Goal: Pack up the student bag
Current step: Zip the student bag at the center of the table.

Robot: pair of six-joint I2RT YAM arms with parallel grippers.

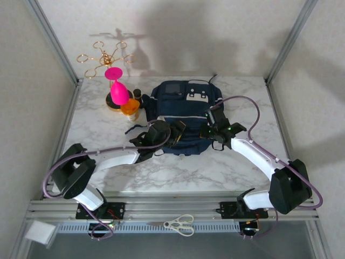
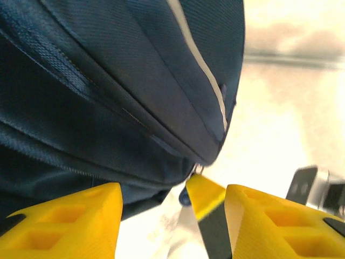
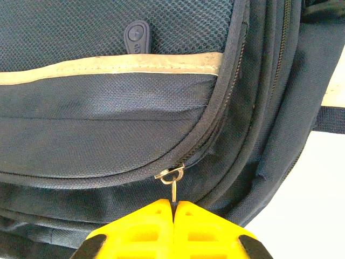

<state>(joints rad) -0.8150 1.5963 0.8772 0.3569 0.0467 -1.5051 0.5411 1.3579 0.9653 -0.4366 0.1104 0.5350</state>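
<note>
The student bag (image 1: 183, 108), navy with grey patches, lies in the middle of the marble table (image 1: 237, 172). My right gripper (image 3: 173, 204) is shut on the thin metal zipper pull (image 3: 173, 186) hanging from a slider at the bag's curved zip. In the top view this gripper (image 1: 212, 132) sits at the bag's near right edge. My left gripper (image 2: 173, 189) stands open at the near left edge of the bag (image 2: 108, 97), also seen from above (image 1: 177, 131). A yellow-and-black piece (image 2: 207, 208) shows between its fingers, tip against a small metal ring; what it is, I cannot tell.
A pink goblet-shaped item (image 1: 116, 86), an orange bottle (image 1: 130, 108) and a gold wire rack (image 1: 105, 56) stand at the back left. Scissors (image 1: 180, 224) lie on the front rail. Frame posts (image 1: 283, 48) flank the table; bare marble lies in front of the bag.
</note>
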